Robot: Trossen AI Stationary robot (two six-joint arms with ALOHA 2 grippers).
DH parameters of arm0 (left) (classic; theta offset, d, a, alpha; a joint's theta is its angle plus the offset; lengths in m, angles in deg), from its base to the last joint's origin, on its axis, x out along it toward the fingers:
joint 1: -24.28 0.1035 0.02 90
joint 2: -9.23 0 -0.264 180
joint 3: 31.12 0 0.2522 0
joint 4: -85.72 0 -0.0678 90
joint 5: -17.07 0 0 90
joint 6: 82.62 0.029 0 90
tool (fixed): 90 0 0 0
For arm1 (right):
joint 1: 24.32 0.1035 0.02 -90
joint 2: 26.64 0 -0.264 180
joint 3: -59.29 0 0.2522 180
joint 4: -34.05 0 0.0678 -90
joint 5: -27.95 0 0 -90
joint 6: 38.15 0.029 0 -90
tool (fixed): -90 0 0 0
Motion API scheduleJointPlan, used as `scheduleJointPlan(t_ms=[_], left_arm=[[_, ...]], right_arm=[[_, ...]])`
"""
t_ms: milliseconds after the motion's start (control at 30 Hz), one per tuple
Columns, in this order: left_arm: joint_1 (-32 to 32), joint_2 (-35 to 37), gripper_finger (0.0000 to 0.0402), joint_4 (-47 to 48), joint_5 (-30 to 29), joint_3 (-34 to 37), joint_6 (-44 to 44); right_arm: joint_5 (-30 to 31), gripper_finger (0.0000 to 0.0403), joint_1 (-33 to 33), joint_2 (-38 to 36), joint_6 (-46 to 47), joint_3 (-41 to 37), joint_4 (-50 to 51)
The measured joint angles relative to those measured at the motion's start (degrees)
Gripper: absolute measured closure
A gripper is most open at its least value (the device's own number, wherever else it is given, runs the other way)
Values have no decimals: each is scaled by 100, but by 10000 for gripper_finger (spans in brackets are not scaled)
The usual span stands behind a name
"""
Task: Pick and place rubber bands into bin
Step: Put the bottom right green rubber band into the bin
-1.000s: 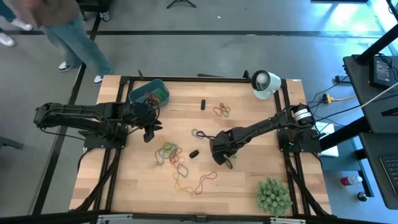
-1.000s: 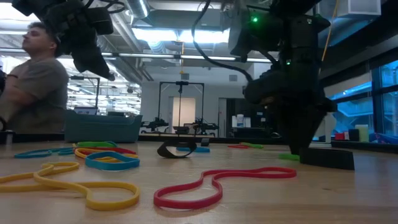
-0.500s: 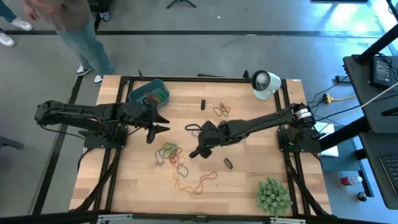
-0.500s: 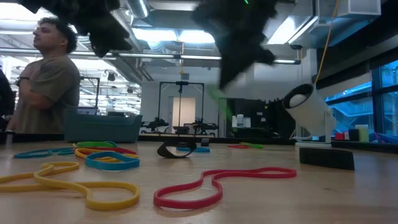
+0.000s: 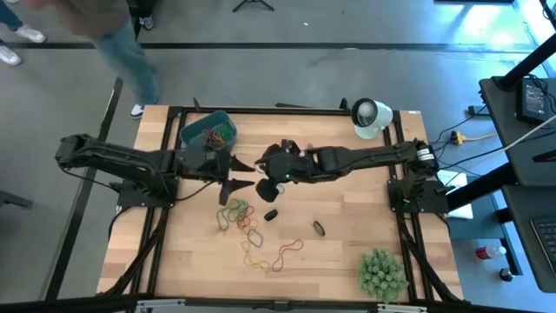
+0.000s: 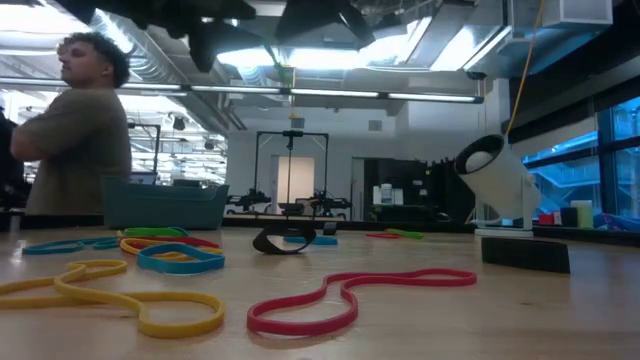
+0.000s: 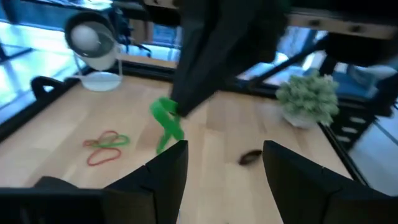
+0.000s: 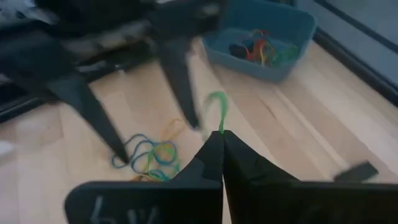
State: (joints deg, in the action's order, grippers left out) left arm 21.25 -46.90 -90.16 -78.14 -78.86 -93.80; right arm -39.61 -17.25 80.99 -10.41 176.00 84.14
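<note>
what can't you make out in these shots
- Low view: both grippers are cut off by the top edge; only dark arm parts show.
- High view: the green band in the right gripper is too small to spot among the dark arms.
- The left gripper stands open facing that band close by, but nothing settles the exact distance.
- The bin: its bands lie tangled, no count possible.
- The person: the table hides the lower body in the low view.
</note>
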Motion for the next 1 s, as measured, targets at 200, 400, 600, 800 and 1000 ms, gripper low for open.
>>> scheduleJointPlan(t_ms=[200,400,600,800,1000], left_arm=[[0,-460,199,-282,-132,-4,0],[2,-645,214,-305,-280,-4,0],[42,-652,243,-347,-433,-4,126],[63,-650,301,-436,-423,-4,186],[168,-650,388,-434,-232,-4,194]], right_arm=[[-5,403,14,0,-143,0,-153],[-8,403,26,0,-145,0,-155],[-16,403,26,0,-132,0,-157],[-18,403,26,0,-130,0,-159],[-20,403,26,0,-130,0,-166]])
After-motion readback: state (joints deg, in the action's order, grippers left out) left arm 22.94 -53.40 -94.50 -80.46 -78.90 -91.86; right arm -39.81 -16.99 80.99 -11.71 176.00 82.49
